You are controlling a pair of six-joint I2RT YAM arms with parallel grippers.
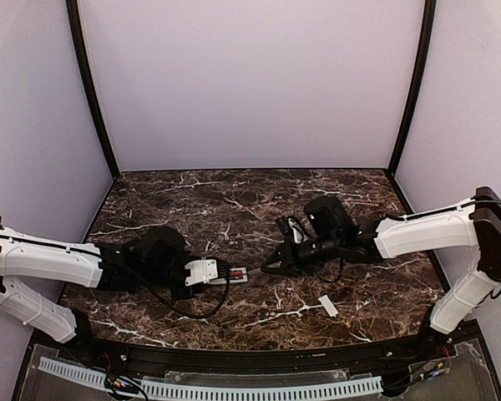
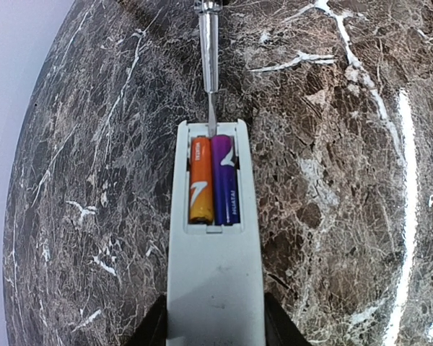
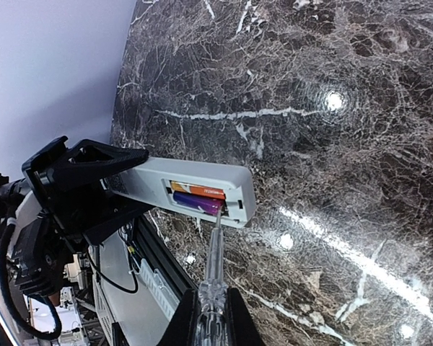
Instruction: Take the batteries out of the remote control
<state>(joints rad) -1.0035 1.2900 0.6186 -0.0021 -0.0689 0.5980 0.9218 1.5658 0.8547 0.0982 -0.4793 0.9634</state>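
top external: screwdriver [image 1: 259, 270] reaches remote control [image 1: 234, 274], white cover [image 1: 327, 306] apart

The counter [image 1: 234, 200] looks like polished marble, dark brown with white veins, glossy enough to mirror the lamps. The remote control [image 2: 215, 281] is smooth, matt, pale plastic. The batteries [image 2: 202, 189] wear shiny printed wraps, one orange and one purple. The screwdriver [image 2: 210, 50] has a bright bare-metal shaft and a silver metal handle.

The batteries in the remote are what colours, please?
Orange battery, purple battery; left wrist view.
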